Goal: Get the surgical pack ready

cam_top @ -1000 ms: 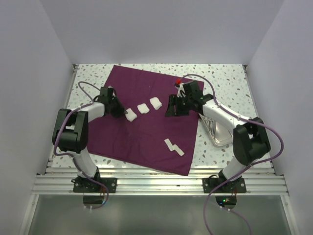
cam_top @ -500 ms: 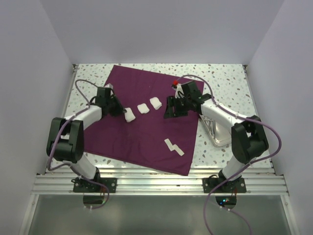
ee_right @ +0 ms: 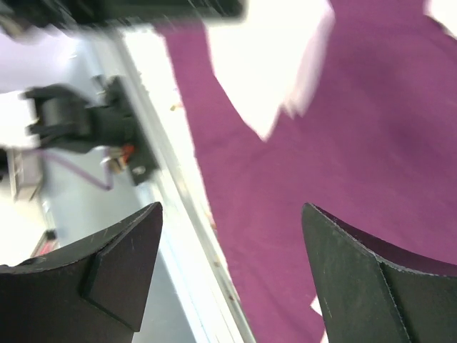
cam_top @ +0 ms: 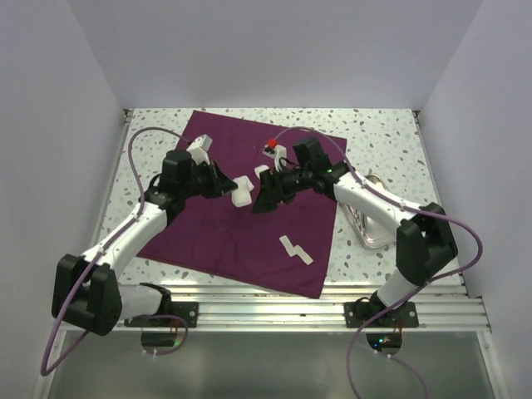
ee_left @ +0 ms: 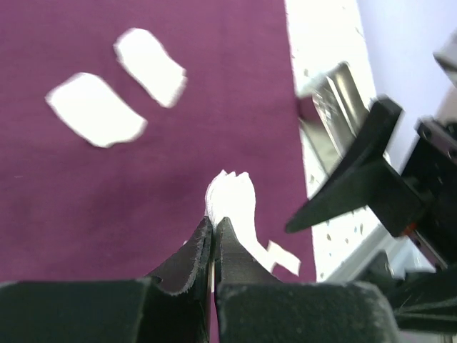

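Down at the near edge of the worktop (cam_top: 374,141), one corner of the purple cloth (cam_top: 216,241) almost reaches the rail. This cloth is the wrap of the surgical pack (cam_top: 249,237). It lies spread out flat over the middle of the worktop and is not yet folded. Close to that near corner, a bent strip of gauze (cam_top: 293,249) lies on the cloth.

A bit farther in, over the middle of the cloth, the left gripper (ee_left: 214,227) has its fingers pinched tight on one edge of a gauze square (ee_left: 232,200). The square looks lifted off the cloth. The right gripper (ee_right: 230,207) is just beside it. Its fingers are spread wide with nothing in them, and they face that square.

Farther back, two more gauze pieces (ee_left: 96,111) lie flat on the cloth, side by side. By the right edge of the worktop sits the metal tray (cam_top: 372,233), off the cloth.

What could go wrong? I think the pinch is only on a thin edge, so the square might slip out and drop in the wrong spot. The two grippers are very close, so they might bump each other. And if the wide fingers dip too low, they could snag the cloth, bunch it up and push the other gauze around.
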